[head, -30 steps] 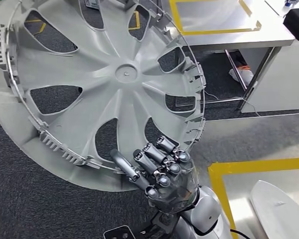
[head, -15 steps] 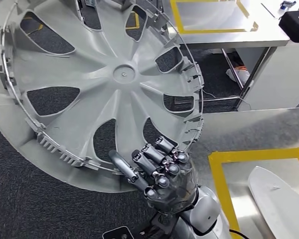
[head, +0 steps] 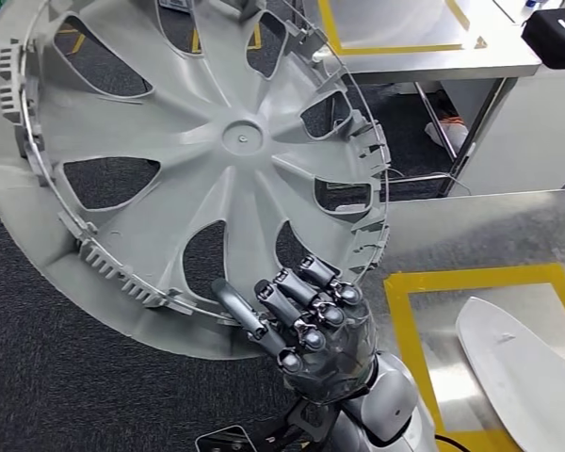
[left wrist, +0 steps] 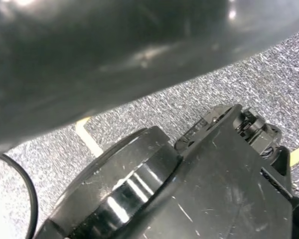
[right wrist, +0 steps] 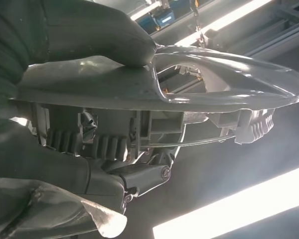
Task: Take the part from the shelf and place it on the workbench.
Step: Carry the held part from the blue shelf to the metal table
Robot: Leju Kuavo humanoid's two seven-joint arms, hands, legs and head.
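A large silver wheel cover point(head: 216, 151), spoked with several openings and clips round its rim, is held up over the dark carpet, inner side toward me. My right hand point(head: 312, 330) grips its lower rim, fingers curled over the edge. In the right wrist view the cover's rim point(right wrist: 185, 94) runs edge-on, pinched between the thumb above and the fingers point(right wrist: 140, 177) below. A metal workbench point(head: 472, 245) with a yellow taped rectangle lies to the right of the hand. The left wrist view looks at carpet and dark parts of the body.
A white curved panel point(head: 521, 367) lies on the near workbench inside the yellow tape point(head: 400, 330). A second metal table point(head: 422, 47) with yellow tape stands farther back, a black box point(head: 556, 38) at its right end. Table legs point(head: 472, 141) and cables sit between them.
The whole picture has shifted a little, so the camera moved. The wheel cover stays in my right hand's grip and now sits slightly higher and to the right in view.
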